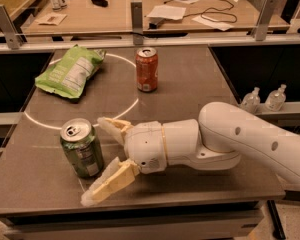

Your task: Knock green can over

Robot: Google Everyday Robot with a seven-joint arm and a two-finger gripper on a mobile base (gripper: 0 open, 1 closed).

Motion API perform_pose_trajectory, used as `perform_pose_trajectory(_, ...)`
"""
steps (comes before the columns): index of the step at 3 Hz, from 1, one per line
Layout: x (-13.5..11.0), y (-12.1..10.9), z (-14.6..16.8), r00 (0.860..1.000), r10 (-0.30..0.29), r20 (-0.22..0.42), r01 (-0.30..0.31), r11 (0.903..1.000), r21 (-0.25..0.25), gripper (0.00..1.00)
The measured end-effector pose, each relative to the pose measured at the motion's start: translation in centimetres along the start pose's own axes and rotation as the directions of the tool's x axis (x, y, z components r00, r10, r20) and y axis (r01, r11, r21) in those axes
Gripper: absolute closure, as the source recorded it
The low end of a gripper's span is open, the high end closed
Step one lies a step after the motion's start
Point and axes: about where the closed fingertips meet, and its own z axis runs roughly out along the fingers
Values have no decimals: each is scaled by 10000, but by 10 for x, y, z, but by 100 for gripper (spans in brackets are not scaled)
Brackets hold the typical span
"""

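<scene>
I am looking down at a dark table (205,79) where the green can (81,149) is standing upright near the front left corner, its silver top and pull tab facing up. It is sitting just at the edge of a white circle (131,106) drawn on the table.

The gripper (94,160) is lying low over the table immediately to the right of that can, with its two pale fingers (114,177) spreading wide apart. One finger is pointing past the can's far side and the other is angling toward the table's front edge, past the can's near side. Whether either one is touching the can, I cannot tell. The gripper is holding nothing.

The white arm (250,139) is reaching in from the right, low across the table.

Farther back, an orange-red can (146,70) is standing upright on the circle's right edge, well apart from the green one. A light-green chip bag (70,73) is lying flat at the back left (overlapping the circle's line). Two small clear bottles (262,99) are standing off the table's right side.
</scene>
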Motion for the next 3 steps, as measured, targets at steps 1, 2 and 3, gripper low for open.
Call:
perform_pose_trajectory(1,-10,3,18,9992,-164,354,171,9996,-218,0)
perform_pose_trajectory(2,-10,3,34,9977,-298,602,316,9991,-290,0)
perform_pose_trajectory(3,-9,-4,45,9934,-579,989,616,9975,-350,18)
